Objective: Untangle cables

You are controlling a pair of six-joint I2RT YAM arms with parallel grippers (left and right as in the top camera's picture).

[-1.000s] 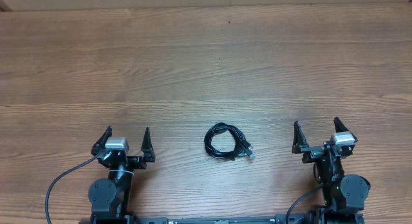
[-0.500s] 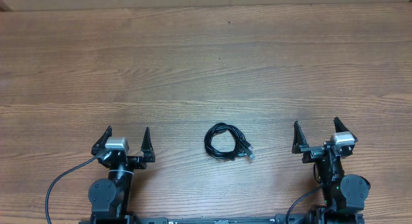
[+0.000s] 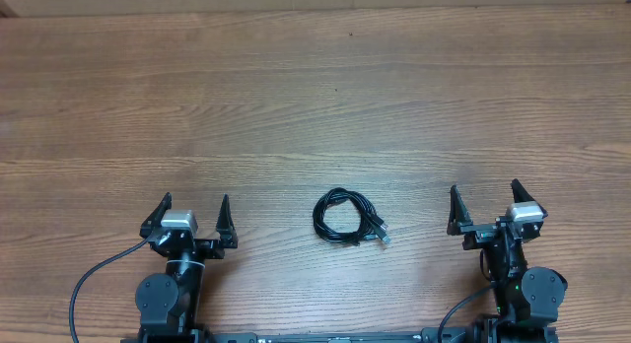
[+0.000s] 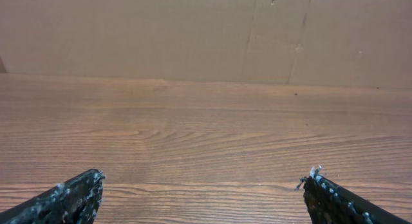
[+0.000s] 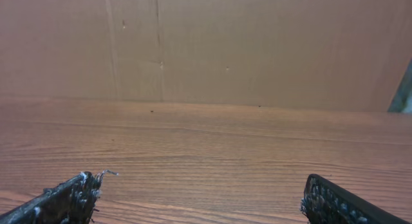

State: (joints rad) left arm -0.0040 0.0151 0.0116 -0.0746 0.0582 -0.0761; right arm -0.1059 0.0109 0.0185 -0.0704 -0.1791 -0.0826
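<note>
Cables [image 3: 347,219] coiled in one small bundle on the table [image 3: 296,97], between the two arms.
Left gripper [image 3: 194,207] and right gripper [image 3: 484,200] both low at near edge, jaws wide, empty, pointing across the table; bundle well apart from each.

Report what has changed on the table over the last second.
Nothing visibly changed. The cables lie coiled in the same spot between the two arms, untouched. The left tool and the right tool stay open on either side of them, holding nothing.
</note>
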